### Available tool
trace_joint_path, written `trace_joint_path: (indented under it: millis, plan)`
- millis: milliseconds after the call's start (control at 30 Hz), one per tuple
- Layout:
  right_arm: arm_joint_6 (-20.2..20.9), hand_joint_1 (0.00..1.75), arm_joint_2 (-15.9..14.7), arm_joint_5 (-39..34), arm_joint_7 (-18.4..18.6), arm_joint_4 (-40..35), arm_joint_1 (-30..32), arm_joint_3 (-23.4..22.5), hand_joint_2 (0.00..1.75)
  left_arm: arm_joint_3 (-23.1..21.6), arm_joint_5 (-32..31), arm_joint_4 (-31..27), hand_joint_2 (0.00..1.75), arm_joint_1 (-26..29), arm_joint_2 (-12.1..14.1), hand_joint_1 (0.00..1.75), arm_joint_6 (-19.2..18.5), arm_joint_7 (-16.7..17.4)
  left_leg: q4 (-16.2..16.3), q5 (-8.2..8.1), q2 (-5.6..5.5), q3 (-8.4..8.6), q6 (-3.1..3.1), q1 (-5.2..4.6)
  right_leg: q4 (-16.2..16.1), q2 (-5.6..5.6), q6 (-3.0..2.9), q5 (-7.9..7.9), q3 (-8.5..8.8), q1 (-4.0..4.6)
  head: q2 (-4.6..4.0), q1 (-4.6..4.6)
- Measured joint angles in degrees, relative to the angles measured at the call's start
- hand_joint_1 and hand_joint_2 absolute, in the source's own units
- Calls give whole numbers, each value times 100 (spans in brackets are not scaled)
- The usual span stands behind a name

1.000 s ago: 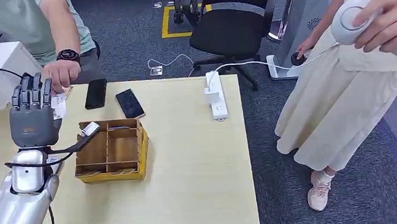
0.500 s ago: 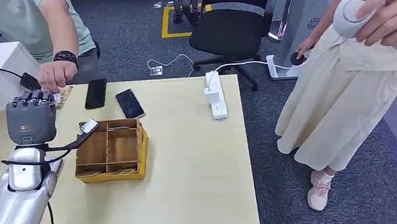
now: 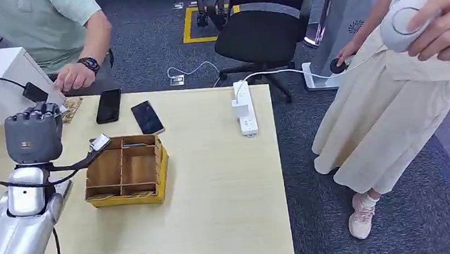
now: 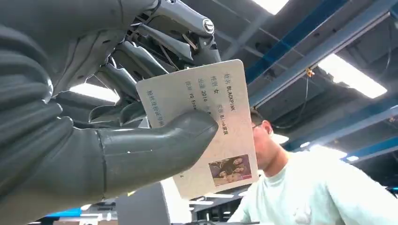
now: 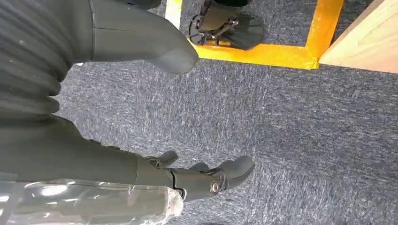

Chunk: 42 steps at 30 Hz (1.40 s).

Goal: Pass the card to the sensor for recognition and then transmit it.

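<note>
Left wrist view shows the left hand (image 4: 117,122) now gripping the pale printed ID card (image 4: 206,126) as the person's hand (image 3: 73,76) withdraws, so sensing comes next

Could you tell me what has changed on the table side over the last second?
The left hand has curled its fingers around the card and now holds it alone. The person's hand, which was at the card, let go and drew back. The wooden tray, the phones and the power strip stayed put.
</note>
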Motion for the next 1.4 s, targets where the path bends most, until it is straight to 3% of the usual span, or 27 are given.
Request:
trace_joint_path:
  millis: [167, 833, 1033, 1167, 1400]
  plan:
    - [-13, 0, -9, -39, 0, 15, 0, 0, 175, 146, 2, 4, 175, -1, -22, 175, 94, -192, 0, 0, 0, -1, 0, 0, 0, 0, 0, 0, 0, 0, 2, 2]
    - [-114, 0, -92, -133, -9, 87, 16, 2, 175, 470, 2, -18, 175, 384, 83, 175, 188, -251, 0, 0, -1, -1, 0, 0, 0, -1, 0, 0, 1, 0, 2, 0]
    - [-138, 0, -107, -218, -42, 90, 20, 9, 175, 461, 2, -516, 175, 845, 162, 175, 149, -262, 0, -1, 2, -1, 0, -1, -1, 2, 0, -1, -1, -1, 2, 0]
    - [-135, 0, -120, -247, -42, 85, 20, 22, 175, 347, 2, -975, 175, 1271, 291, 175, 37, -80, 0, -1, 2, -2, 0, 0, -1, 4, 0, -1, -4, 0, 2, -4]
    - [-76, 0, -146, -247, 7, -20, 52, 28, 175, -261, 0, -1826, 175, 1622, 774, 175, -214, 678, 0, 0, 0, -2, 0, 0, -2, 2, 0, 0, -3, 0, 2, 2]
